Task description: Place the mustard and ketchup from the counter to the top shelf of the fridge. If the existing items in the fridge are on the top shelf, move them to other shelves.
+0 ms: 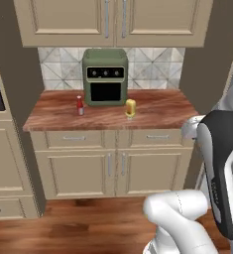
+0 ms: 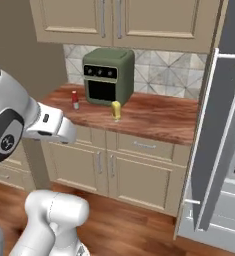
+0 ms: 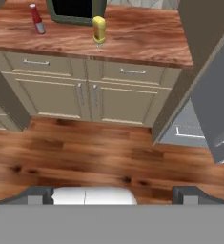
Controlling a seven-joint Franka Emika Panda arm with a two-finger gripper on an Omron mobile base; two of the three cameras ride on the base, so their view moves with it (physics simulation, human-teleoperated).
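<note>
Left base view: the counter [image 1: 152,115] is carrying the ketchup [image 1: 80,105] and the mustard [image 1: 131,108], both standing upright and well apart from each other. The ketchup is sitting just left of a green countertop oven [image 1: 105,77]; the mustard is sitting in front of that oven's right corner. Beige drawers and cabinet doors [image 1: 76,171] are running below the worktop, and upper cabinets [image 1: 113,20] are hanging above it.

In the right base view, the fridge [image 2: 216,150] is standing at the right with its grey door [image 2: 214,130] swung open toward the camera, the long white bar handle [image 2: 205,120] facing the counter. The interior is mostly hidden by the door, so the shelves cannot be made out.

In the hand view, the gripper [image 3: 112,194] is hanging over the wood floor [image 3: 85,152], well apart from both bottles. Its fingertips [image 3: 37,194] are sitting wide apart with nothing between them.
</note>
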